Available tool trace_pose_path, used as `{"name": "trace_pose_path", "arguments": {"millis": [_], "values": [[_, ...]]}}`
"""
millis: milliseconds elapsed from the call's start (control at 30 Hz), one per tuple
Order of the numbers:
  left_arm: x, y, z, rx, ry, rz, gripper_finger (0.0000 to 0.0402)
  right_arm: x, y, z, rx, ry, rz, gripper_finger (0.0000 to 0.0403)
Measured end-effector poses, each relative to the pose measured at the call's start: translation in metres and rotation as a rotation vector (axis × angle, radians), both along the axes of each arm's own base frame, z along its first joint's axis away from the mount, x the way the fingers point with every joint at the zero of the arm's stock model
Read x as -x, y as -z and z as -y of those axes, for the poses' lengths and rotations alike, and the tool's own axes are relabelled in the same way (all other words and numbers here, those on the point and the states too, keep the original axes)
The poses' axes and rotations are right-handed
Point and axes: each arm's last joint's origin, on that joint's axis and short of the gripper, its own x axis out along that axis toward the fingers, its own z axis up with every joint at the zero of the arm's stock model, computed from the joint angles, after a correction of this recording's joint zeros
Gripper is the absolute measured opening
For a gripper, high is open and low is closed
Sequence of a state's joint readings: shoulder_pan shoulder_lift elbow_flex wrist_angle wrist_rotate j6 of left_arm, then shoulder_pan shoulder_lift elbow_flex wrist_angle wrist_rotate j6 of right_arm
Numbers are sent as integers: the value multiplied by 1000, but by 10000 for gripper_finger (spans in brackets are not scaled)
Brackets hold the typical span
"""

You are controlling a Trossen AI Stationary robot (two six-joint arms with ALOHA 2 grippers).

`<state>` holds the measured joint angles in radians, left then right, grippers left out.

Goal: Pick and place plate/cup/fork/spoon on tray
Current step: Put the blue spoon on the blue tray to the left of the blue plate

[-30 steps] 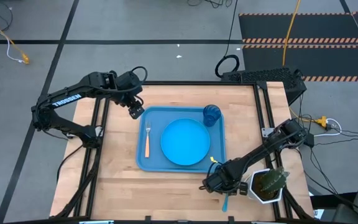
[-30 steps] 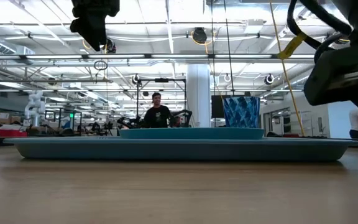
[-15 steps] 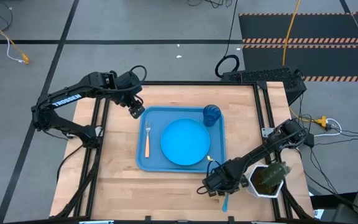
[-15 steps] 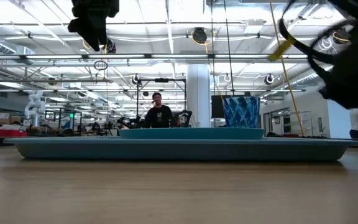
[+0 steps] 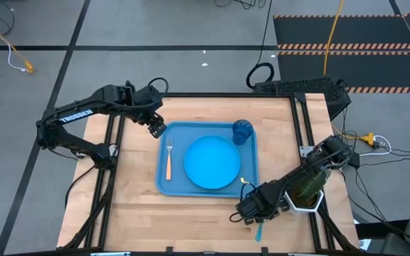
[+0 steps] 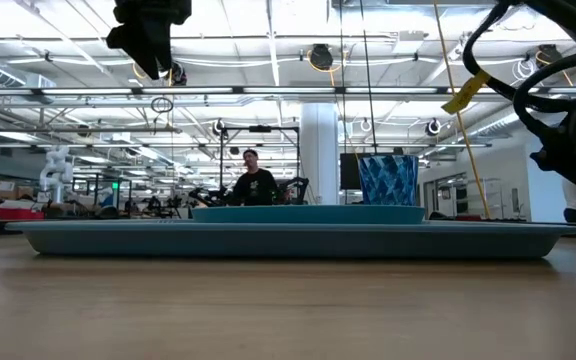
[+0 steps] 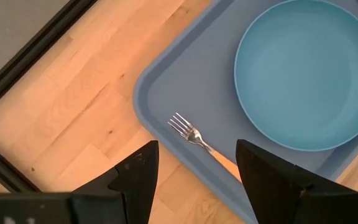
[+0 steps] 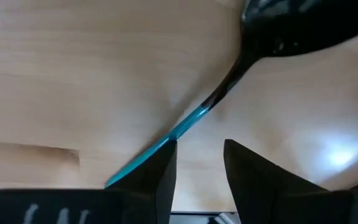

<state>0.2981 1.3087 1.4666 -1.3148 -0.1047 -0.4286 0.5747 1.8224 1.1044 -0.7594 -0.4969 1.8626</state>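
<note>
One thing is not yet on the tray (image 5: 164, 186): the spoon (image 5: 258, 231), lying on the bare table (image 5: 134, 213) at the lower right of the high view, just past the tray's lower right corner. The right gripper (image 5: 250, 214) is low over it, far nearer than the left. In the right wrist view the spoon's dark bowl (image 8: 303, 28) sits at the upper right of the frame and its slim blue handle (image 8: 160, 144) runs down and left, passing towards the left-hand finger (image 8: 160, 180) rather than squarely through the gap. The fingers are apart with nothing between them; whether the left one already touches the handle I cannot quite tell. So the coming grasp seems to turn on lining the gap across that slanted handle.

On the tray, the plate (image 5: 212, 162) lies in the middle, the cup (image 5: 242, 131) stands in the upper right corner, and the fork (image 5: 168, 162) lies along the left side, tines toward the top of the frame. The left gripper (image 5: 155, 128) waits over the tray's upper left corner, fingers apart and empty. A potted plant (image 5: 306, 199) sits right of the right arm.
</note>
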Motion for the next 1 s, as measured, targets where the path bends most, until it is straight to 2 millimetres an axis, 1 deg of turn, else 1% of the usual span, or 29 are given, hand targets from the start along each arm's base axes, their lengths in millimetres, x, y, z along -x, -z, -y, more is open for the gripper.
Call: {"name": "trace_pose_path", "arguments": {"millis": [167,367,700,1000], "values": [[0,0,1,-2,5,0,216,-2,0,-1,18,86,-11,128],[-1,0,1,-6,12,5,216,-3,0,-2,14,130,-19,128],[-1,0,1,-9,19,3,216,-2,-15,1,57,219,31,128],[-1,0,1,-8,19,3,216,-4,-17,1,60,274,23,128]]}}
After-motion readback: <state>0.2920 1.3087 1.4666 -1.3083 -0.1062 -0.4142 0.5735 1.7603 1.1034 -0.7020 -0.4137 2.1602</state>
